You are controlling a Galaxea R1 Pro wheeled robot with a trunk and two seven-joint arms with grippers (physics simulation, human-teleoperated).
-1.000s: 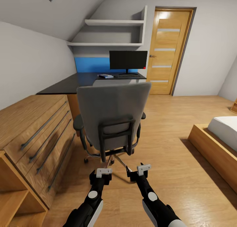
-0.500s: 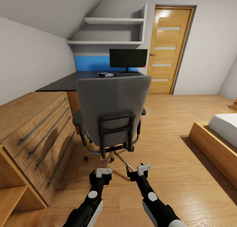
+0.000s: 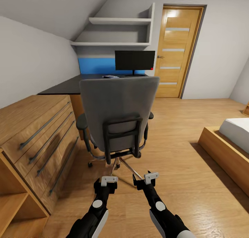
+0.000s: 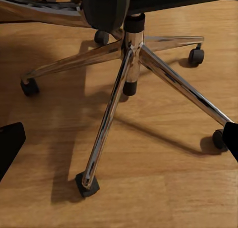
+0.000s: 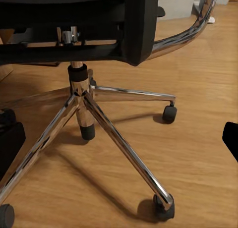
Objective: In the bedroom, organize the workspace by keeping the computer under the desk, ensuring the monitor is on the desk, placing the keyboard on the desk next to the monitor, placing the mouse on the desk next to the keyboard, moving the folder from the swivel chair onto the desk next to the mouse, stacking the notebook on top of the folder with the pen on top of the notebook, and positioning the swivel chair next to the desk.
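Behind the swivel chair [image 3: 119,117], the robot faces the desk [image 3: 69,87] with both arms low over the wooden floor [image 3: 180,175], the left gripper [image 3: 109,179] and right gripper [image 3: 151,177] just short of the chair's chrome base [image 4: 130,64]; each wrist view shows its dark fingertips at opposite frame edges, so both claws stand wide and empty. Over the last second the whole head picture has slid: the chair back has come to cover more of the desk's far edge and the blue item beside the monitor [image 3: 135,61], which reads as the body and head camera lowering, not things moving. The monitor stands on the desk's far right corner. The folder on the seat is hidden by the backrest, so I judge the robot must go round the chair's side to reach it.
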